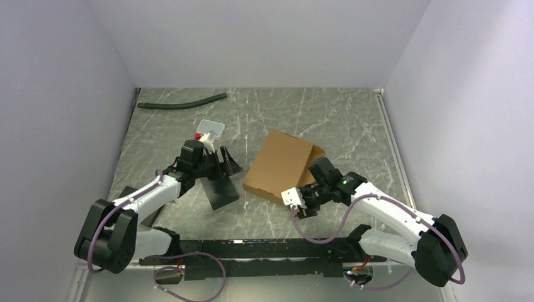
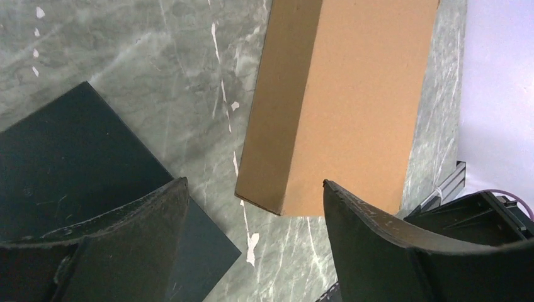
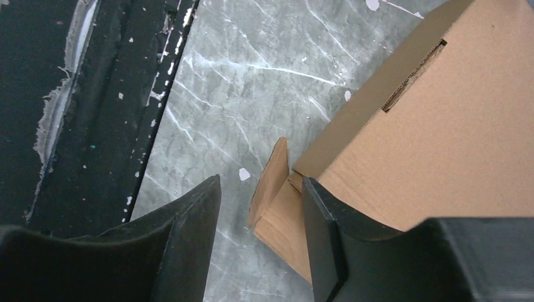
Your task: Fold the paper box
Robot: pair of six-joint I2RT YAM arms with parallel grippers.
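Paper box [image 1: 280,165]: brown, largely formed, lying mid-bench [image 1: 352,126] between the 2 arms.
Left pincer [image 2: 255,189]: jaws wide apart, nothing held; hung beside a black slab [image 2: 69,157], with the box's end just beyond.
Right pincer [image 3: 261,185]: jaws apart, not clamped, set astride 1 small flap [image 3: 269,179] sticking out at the box's corner.
Step in hand: judged to be the tucking of that flap.
Method: the flap should be pinched near its crease and turned inward, with the box steadied by the left pincer so it is not pushed away.

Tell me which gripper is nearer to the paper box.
Right. The right gripper is at the near corner of the paper box, by a small flap. The left gripper stands off to its left, above a black slab.
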